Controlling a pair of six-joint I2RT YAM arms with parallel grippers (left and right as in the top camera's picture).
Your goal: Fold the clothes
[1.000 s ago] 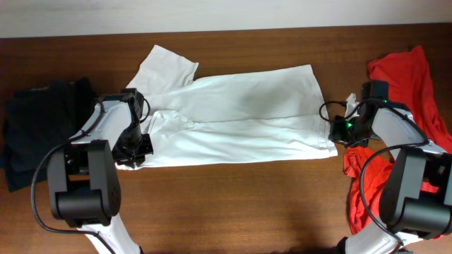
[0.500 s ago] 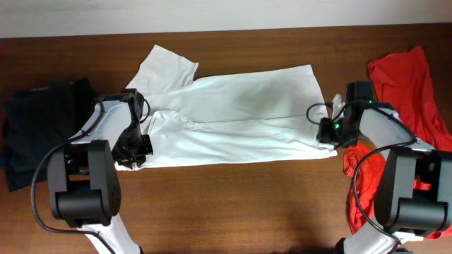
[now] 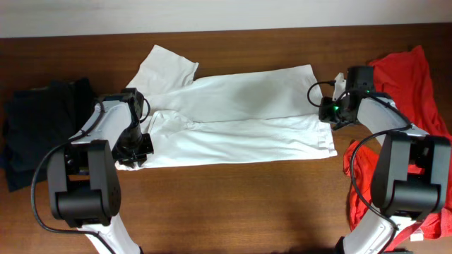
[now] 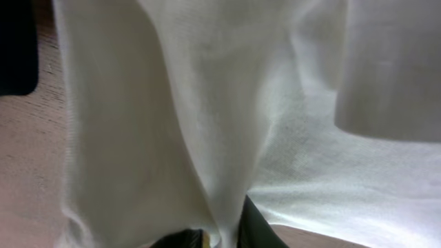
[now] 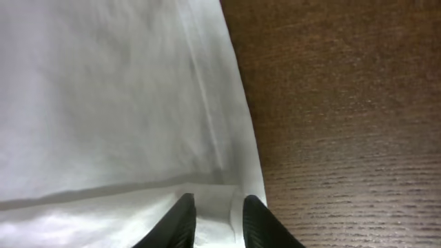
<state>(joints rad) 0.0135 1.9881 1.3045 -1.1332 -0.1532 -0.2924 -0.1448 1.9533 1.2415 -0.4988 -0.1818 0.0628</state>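
Note:
A white shirt lies spread across the middle of the brown table, its lower part doubled over. My left gripper sits at the shirt's lower left corner. In the left wrist view it is shut on a pinched ridge of the white shirt. My right gripper is at the shirt's right edge. In the right wrist view its fingers are open, low over the shirt's hem, with white cloth showing between them.
A pile of red clothes lies at the right edge, with more red cloth beside the right arm. A black garment lies at the far left. Bare wood runs right of the hem.
My right gripper has moved from the shirt's lower right corner up along its right edge. The left arm and the shirt have not visibly moved.

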